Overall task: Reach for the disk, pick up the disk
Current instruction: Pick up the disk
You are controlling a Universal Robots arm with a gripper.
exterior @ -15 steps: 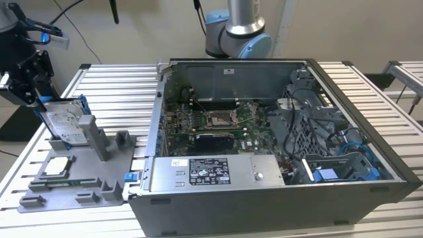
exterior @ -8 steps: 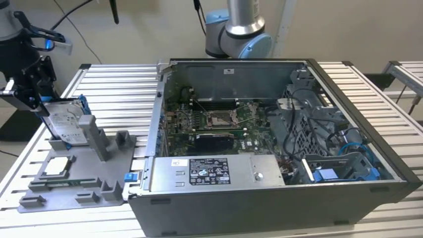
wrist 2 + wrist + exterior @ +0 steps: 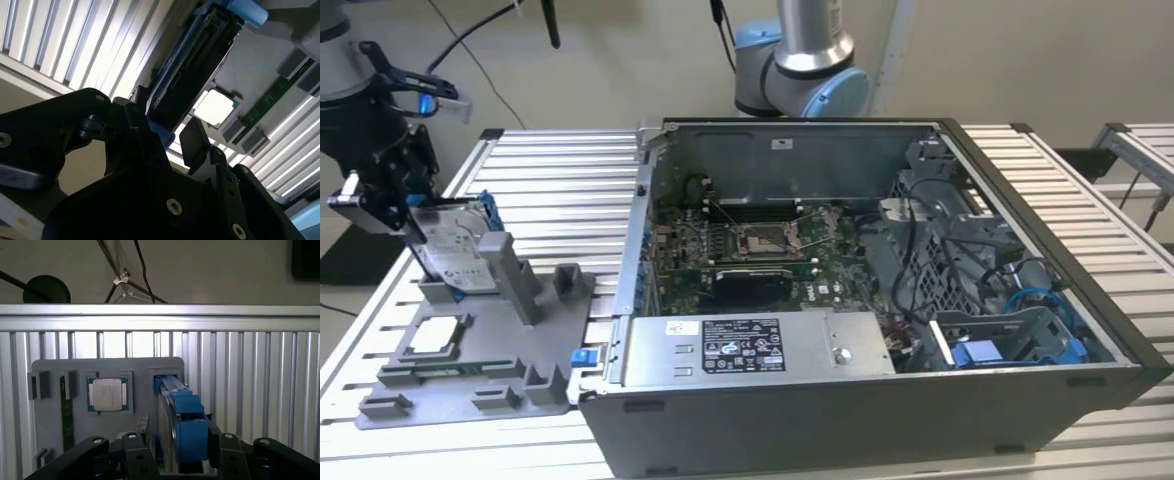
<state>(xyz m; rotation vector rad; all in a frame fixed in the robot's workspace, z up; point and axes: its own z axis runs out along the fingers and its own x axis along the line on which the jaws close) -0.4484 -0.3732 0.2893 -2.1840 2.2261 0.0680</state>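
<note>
The disk [image 3: 455, 240] stands on edge in a slot of the grey fixture plate [image 3: 494, 372] at the exterior view's left. It is silver with a white label and a blue bracket. My gripper [image 3: 403, 205] hangs right at its upper end. In the first wrist view the disk [image 3: 172, 395] runs edge-on between my two black fingers [image 3: 226, 452], which straddle it with a small gap on one side. In the second wrist view the disk's dark edge [image 3: 195, 65] lies between the same fingers [image 3: 196, 145]. The gripper [image 3: 181, 442] is open around the disk.
A small square silver chip [image 3: 438, 335] [image 3: 107, 394] [image 3: 215, 107] and a green memory stick [image 3: 64, 412] sit in the fixture beside the disk. An open computer case [image 3: 854, 260] stands to the exterior view's right. A second arm's base [image 3: 803, 75] is behind it. The table [image 3: 560, 180] is slatted aluminium.
</note>
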